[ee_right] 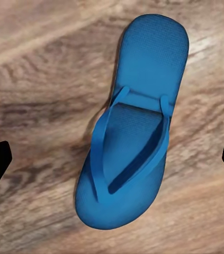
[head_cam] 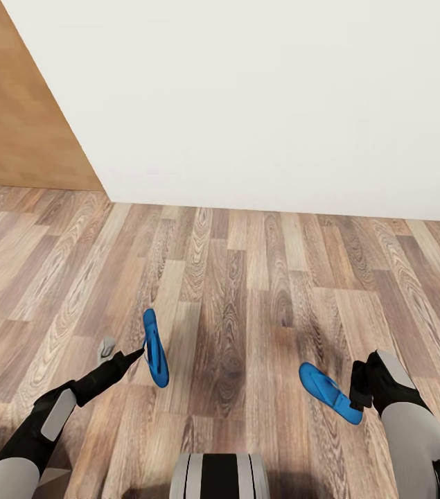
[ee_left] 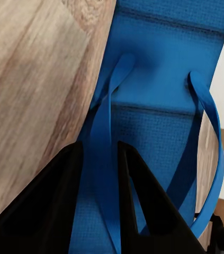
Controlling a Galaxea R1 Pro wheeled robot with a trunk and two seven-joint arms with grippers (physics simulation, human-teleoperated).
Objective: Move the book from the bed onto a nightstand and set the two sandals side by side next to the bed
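Two blue flip-flops: the left tool [head_cam: 133, 356] pinches one sandal [head_cam: 155, 348] by its strap, hanging edge-on for carrying. The other sandal [head_cam: 330, 393] lies flat on the plank floor [head_cam: 247, 277] beneath the wide-spread right tool [head_cam: 360, 388], seemingly awaiting pickup.

Both arms [head_cam: 36, 430] had pale grey shells and black jointed sections, ending in black grippers [head_cam: 362, 384] with tapering fingers [ee_left: 143, 206]; the trunk [head_cam: 220, 475] showed grey-and-black bands.
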